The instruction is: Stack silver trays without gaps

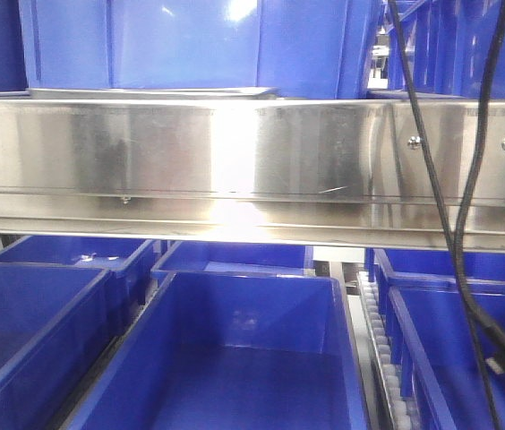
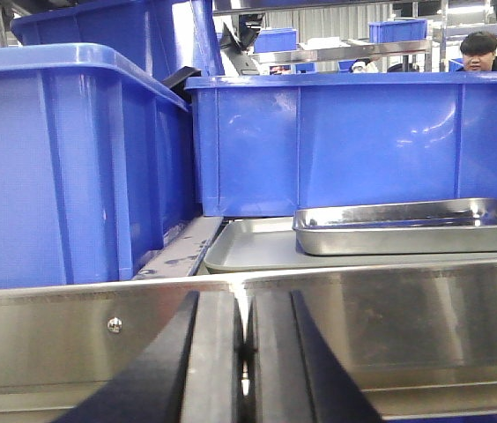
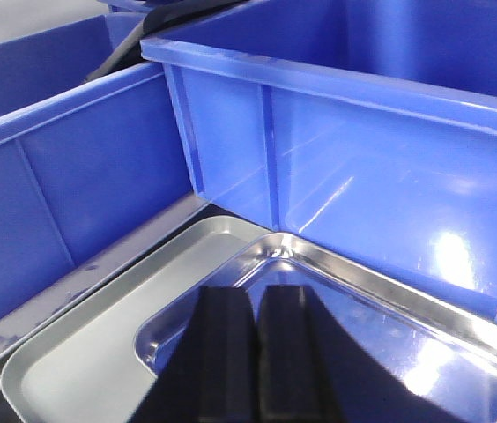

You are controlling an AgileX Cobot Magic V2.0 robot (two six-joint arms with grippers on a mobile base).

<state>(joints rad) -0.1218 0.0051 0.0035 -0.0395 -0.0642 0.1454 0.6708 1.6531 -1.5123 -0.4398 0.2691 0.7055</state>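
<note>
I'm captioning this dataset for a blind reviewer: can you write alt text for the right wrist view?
Two silver trays lie overlapped, the upper tray sitting offset on the lower tray, not nested. The right gripper, its black fingers together and holding nothing, hovers above them, with deep blue bins close behind.

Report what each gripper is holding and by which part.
Nothing. The left gripper and the right gripper are both shut on nothing, the right one above the upper silver tray, which lies on the lower tray.
</note>
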